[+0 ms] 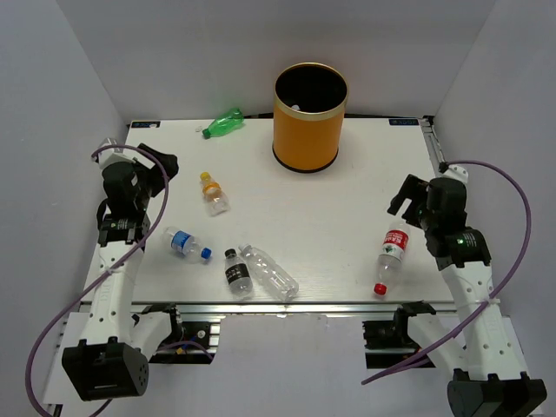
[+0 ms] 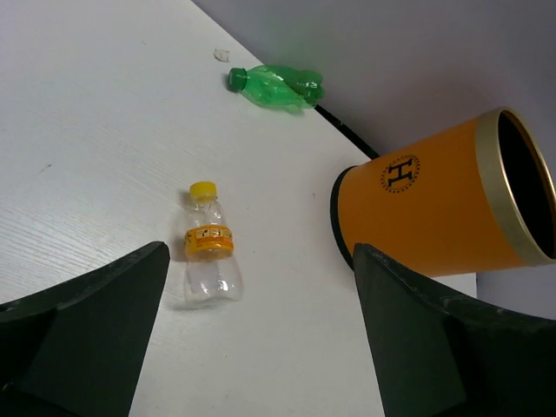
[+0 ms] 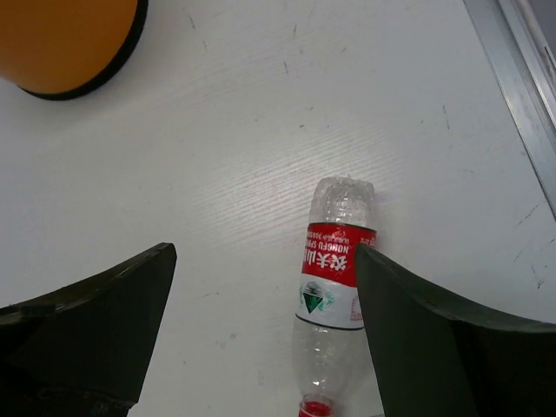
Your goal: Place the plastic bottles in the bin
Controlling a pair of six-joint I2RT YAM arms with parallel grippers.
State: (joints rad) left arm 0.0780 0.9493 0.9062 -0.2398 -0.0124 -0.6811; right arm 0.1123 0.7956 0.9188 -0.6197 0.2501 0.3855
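While the left gripper [image 2: 261,256] stands wide open and holds nothing, the orange-capped bottle [image 2: 208,256] lies on the white table [image 1: 339,217] below it, showing between the two dark fingers in the wrist view. The right gripper [image 3: 265,252] is just as wide and just as bare; the red-labelled bottle [image 3: 330,278] lies on its side close by the right-hand finger. From above, the bin [image 1: 309,117] stands upright at upper centre, a tall orange can with a gold rim. The green bottle [image 1: 224,123] lies to its left, near the back wall. At left lies the blue-capped bottle [image 1: 187,244]. At lower centre lie the black-labelled bottle [image 1: 237,273] and the clear bottle [image 1: 270,272], side by side.
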